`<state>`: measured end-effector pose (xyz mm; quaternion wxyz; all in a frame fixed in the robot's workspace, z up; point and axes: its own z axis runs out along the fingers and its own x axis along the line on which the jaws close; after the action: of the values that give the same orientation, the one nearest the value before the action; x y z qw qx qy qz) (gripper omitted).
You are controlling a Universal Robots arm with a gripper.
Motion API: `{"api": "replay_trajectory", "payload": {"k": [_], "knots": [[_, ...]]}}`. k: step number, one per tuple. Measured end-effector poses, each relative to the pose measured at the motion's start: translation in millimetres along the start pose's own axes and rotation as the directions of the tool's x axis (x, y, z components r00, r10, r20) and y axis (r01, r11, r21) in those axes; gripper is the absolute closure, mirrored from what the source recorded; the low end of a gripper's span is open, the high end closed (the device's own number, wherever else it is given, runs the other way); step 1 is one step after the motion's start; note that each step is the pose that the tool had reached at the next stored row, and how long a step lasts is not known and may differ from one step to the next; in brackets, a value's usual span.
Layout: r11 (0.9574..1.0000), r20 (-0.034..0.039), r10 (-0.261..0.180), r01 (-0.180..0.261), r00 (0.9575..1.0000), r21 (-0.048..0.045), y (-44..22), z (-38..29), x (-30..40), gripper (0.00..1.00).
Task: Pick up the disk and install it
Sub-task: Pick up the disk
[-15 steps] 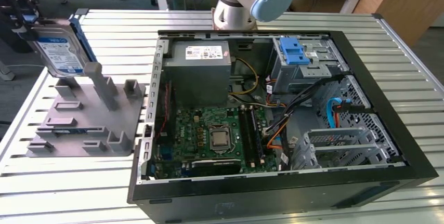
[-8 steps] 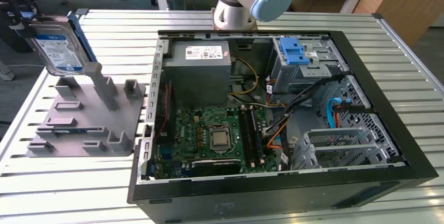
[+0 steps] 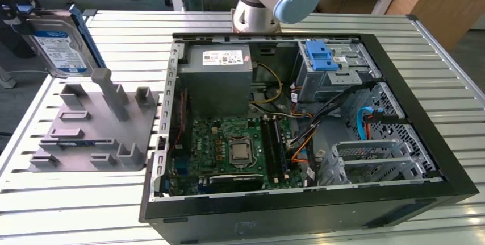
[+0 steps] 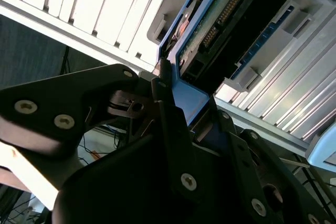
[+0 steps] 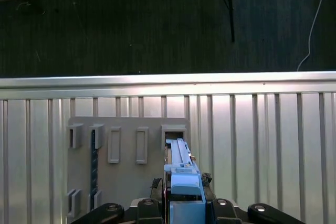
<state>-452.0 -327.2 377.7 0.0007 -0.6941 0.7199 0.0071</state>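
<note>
Silver disk (image 3: 65, 49) with white-and-blue label and blue frame, clamped in the tool (image 5: 181, 183)

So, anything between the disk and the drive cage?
The gripper holds the disk over the fixture. The case wall and power supply lie between it and the cage; cables crowd the cage.

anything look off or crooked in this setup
Nothing looks broken or spilled. The one thing out of place is the disk, clamped in the claw and leaning at a tilt over the grey stand, outside the open computer case. Cables lie loose inside the case.
</note>
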Motion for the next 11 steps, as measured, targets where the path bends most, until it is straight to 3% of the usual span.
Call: {"api": "replay_trajectory", "payload": {"k": [11], "knots": [[1.0,0.0,0.0,0.0,1.0,0.0,0.3,-29.6,-0.3,0.64]]}}
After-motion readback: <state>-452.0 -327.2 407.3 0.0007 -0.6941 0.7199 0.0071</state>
